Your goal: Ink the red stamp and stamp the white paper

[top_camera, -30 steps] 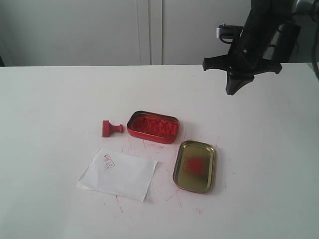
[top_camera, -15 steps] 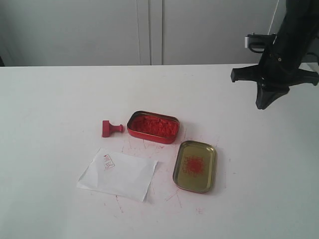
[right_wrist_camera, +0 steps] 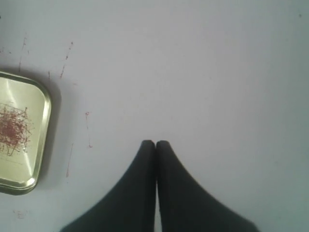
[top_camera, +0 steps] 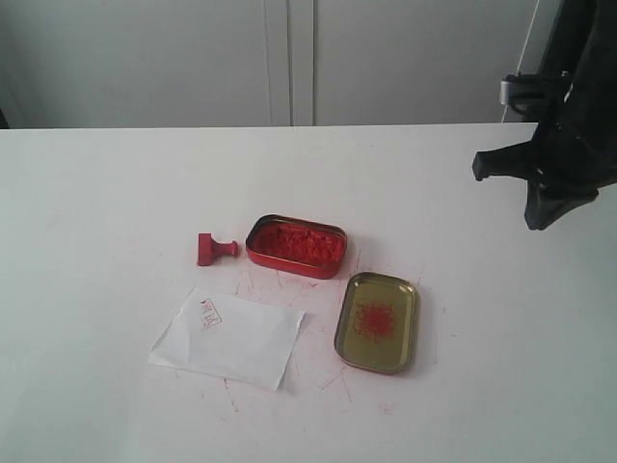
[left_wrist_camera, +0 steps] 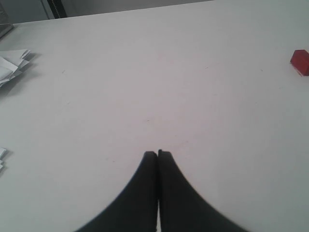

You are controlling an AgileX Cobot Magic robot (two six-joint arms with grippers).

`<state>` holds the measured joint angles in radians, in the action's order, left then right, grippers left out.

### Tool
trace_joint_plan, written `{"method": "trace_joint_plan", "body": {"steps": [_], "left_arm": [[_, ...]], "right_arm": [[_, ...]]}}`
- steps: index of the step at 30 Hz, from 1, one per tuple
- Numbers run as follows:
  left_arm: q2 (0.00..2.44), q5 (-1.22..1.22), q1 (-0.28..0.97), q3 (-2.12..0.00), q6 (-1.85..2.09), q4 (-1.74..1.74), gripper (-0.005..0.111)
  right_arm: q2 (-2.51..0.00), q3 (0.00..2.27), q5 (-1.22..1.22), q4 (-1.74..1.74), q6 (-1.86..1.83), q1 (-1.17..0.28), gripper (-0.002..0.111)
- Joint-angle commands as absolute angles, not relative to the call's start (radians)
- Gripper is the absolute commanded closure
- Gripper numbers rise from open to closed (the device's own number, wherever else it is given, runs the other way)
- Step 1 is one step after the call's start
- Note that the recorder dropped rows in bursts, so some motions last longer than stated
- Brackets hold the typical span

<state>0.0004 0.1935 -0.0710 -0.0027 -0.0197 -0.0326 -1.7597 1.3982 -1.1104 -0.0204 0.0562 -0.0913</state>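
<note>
The red stamp [top_camera: 214,248] lies on its side on the white table, just left of the red rectangular tin of ink paste [top_camera: 296,246]; its base shows at the edge of the left wrist view [left_wrist_camera: 300,61]. The white paper [top_camera: 228,337] lies in front of the stamp with a small red imprint near its top corner. My right gripper [top_camera: 543,219] hangs shut and empty high over the table's right side, far from the stamp. It shows shut in its wrist view [right_wrist_camera: 155,142]. My left gripper [left_wrist_camera: 157,153] is shut over bare table and is out of the exterior view.
A gold tin lid [top_camera: 377,320] with red smears lies right of the paper, also in the right wrist view [right_wrist_camera: 19,133]. Red ink scratches mark the table around the tins. Folded white papers [left_wrist_camera: 12,65] lie at the edge of the left wrist view.
My right arm has swung to the right, away from above the tins toward the table's right edge. Stamp, paper and tins have not moved.
</note>
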Motion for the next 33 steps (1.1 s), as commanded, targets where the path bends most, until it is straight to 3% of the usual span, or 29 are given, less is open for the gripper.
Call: {"method": "trace_joint_plan", "body": {"steps": [1,33], "left_arm": [[0.000,0.189,-0.069,0.000,-0.022,-0.031,0.107],[0.000,0.189,-0.067,0.000,-0.022,-0.031,0.107]], "right_arm": [[-1.685,1.324,-1.060,0.022,0.041,-0.086,0.108],[-1.212,0.947,-0.772,0.084,0.041,-0.086,0.108]]}}
